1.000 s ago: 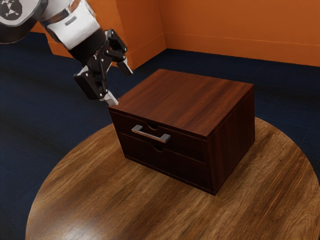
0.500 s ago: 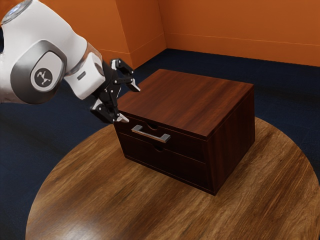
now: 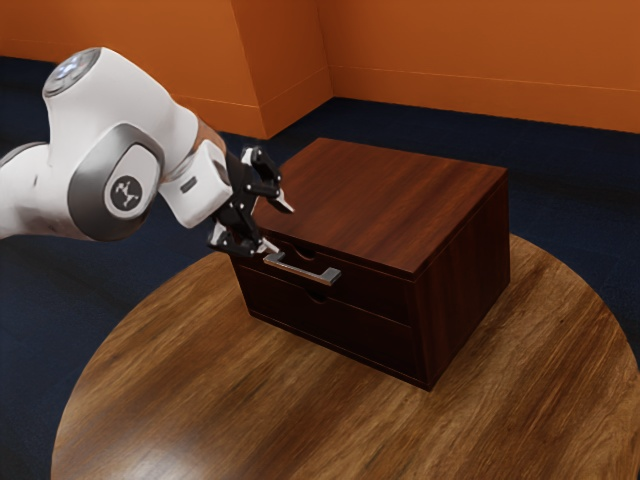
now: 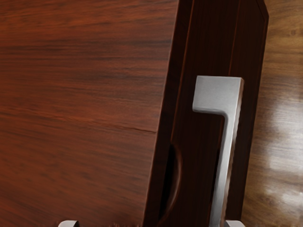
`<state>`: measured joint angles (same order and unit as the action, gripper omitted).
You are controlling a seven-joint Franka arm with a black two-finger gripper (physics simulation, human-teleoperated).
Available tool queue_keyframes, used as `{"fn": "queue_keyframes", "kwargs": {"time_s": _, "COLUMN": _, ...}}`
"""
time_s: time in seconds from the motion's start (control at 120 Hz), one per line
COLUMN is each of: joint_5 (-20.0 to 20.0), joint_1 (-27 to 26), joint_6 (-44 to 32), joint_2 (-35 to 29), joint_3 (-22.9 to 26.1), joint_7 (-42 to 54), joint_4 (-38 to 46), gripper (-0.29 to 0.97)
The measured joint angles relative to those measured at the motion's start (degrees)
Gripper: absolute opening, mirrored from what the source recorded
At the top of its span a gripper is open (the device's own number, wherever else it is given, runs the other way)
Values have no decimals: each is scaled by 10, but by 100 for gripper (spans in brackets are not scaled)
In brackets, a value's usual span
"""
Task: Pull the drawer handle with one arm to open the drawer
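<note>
- Our gripper (image 3: 276, 229) sat open by the cabinet's (image 3: 400, 200) front corner, gripping nothing.
- Risk: it was off-centre, so we could catch only the handle's (image 3: 302, 268) end and slip.

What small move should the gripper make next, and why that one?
Probably slide the open gripper a little along the drawer front, so that the handle lies between its jaws. It is at the cabinet's corner, by the handle's near end, not yet around it, and the drawer looks shut.
</note>
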<state>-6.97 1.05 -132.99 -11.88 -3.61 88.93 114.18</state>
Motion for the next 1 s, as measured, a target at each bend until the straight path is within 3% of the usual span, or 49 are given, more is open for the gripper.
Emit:
{"fn": "queue_keyframes", "kwargs": {"time_s": 0.375, "joint_5": -1, "joint_1": -1, "joint_6": -36, "joint_2": -20, "joint_3": 8, "joint_7": -6, "joint_4": 59, "gripper": 33}}
{"fn": "queue_keyframes", "kwargs": {"time_s": 1.0, "joint_5": 0, "joint_1": -1, "joint_6": -53, "joint_2": 2, "joint_3": 11, "joint_7": -42, "joint_4": 68, "gripper": 27}}
